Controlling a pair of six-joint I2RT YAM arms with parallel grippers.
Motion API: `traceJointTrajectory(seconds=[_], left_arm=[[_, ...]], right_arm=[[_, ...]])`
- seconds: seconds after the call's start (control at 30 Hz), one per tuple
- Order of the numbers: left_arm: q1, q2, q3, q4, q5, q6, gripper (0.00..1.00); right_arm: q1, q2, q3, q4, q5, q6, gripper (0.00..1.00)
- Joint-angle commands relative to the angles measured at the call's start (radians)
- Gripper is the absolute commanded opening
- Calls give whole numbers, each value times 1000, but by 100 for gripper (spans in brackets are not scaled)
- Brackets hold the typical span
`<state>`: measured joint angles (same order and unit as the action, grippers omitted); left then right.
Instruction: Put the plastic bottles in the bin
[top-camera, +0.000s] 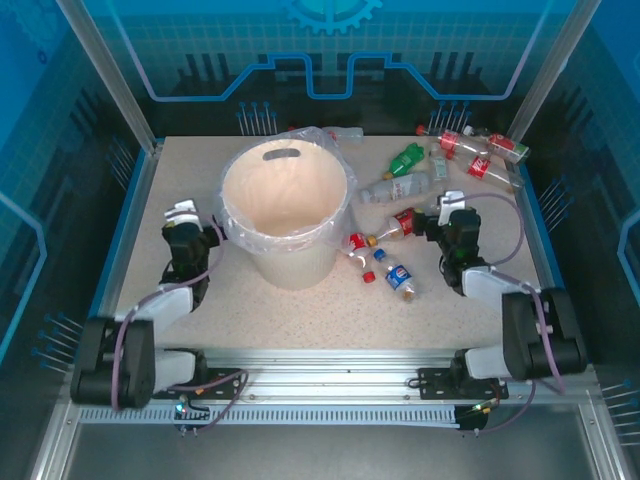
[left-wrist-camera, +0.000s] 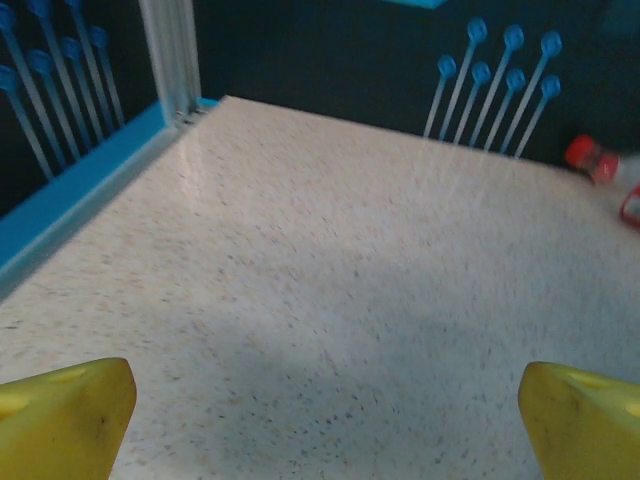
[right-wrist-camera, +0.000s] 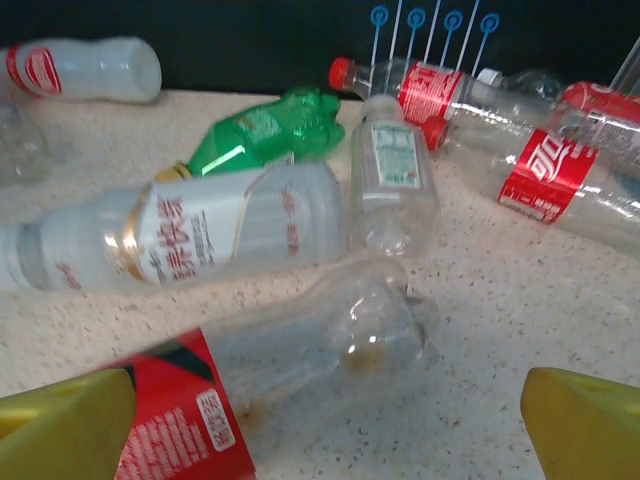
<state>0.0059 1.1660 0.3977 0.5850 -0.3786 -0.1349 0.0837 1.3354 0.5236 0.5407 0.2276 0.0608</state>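
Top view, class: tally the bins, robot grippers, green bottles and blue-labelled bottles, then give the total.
Bins: 1, the bin
Grippers: 2, the left gripper and the right gripper
Green bottles: 1, the green bottle
Blue-labelled bottles: 1, the blue-labelled bottle
Total: 5

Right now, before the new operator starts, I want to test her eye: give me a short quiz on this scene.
1. True or false: the bin already holds a bottle.
2. How do the left tool and right tool stand? A) both open B) both shut C) one shut
3. Fill in: by the robot's own sides, the green bottle lies on the bin's ___ side.
Key: 1 false; 2 A; 3 right.
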Motion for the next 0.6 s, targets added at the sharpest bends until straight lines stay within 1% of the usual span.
traceJointTrajectory(seconds=[0.0,0.03,0.1,0.13,0.2,0.27,0.3,0.37,0.43,0.5,0.57], left_arm=[[25,-144,60,-307,-90,-105,99],[32,-189,84,-405,-103,-138,99],[46,-264,141,-609,-125,-212,99],[57,-299,173,-699,-112,-245,99],[59,-355,228,-831,-60,-272,99],[59,-377,307,-942,35,-279,99],[59,-378,347,-985,82,-279,99],[59,-371,432,-1051,216,-284,99],[59,-368,496,-1073,332,-309,99],[58,-366,554,-1086,416,-330,99],[57,-351,624,-1102,471,-346,99]], right_arm=[[-15,-100,101,-373,-3,87,100],[-13,-113,156,-514,-6,108,100],[-5,-119,256,-732,-27,130,100],[1,-119,305,-837,-50,135,100],[26,-121,388,-996,-104,129,100],[62,-119,436,-1107,-140,114,100],[81,-111,456,-1163,-149,114,100],[120,-79,498,-1280,-182,115,99],[149,-48,518,-1355,-225,120,99],[179,-13,534,-1421,-243,134,98],[212,17,540,-1458,-236,145,96]])
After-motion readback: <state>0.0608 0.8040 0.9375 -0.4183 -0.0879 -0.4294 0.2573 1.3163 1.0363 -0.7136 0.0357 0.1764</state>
